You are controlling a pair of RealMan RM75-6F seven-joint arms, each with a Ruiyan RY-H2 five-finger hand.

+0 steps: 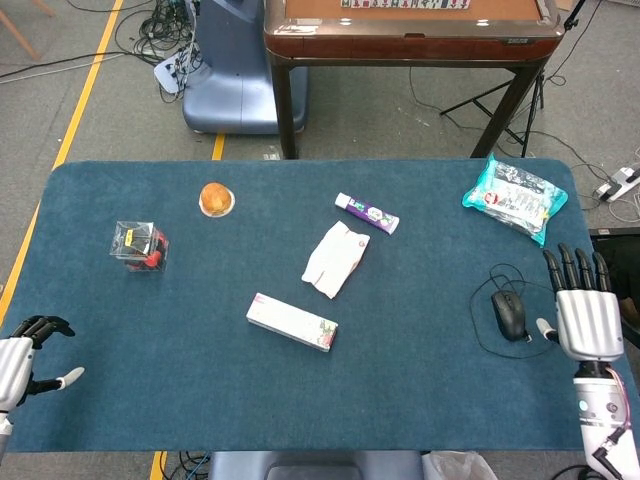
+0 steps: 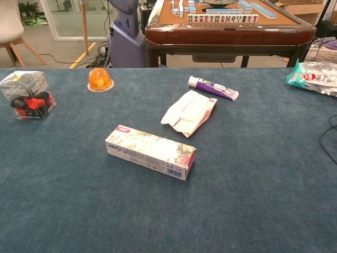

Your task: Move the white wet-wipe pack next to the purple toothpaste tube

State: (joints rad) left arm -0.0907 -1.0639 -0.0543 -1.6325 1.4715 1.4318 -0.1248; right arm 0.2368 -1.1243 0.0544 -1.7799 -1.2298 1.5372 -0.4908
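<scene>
The white wet-wipe pack lies flat near the middle of the blue table, just below the purple toothpaste tube, with a small gap between them. My right hand hangs at the table's right edge, fingers straight and apart, holding nothing, far from the pack. At the front left corner my left hand shows with fingers apart and nothing in it. Neither hand appears in the chest view.
A long flowered box lies in front of the pack. An orange jelly cup and a clear box with red parts stand at left. A teal snack bag and a black mouse are at right.
</scene>
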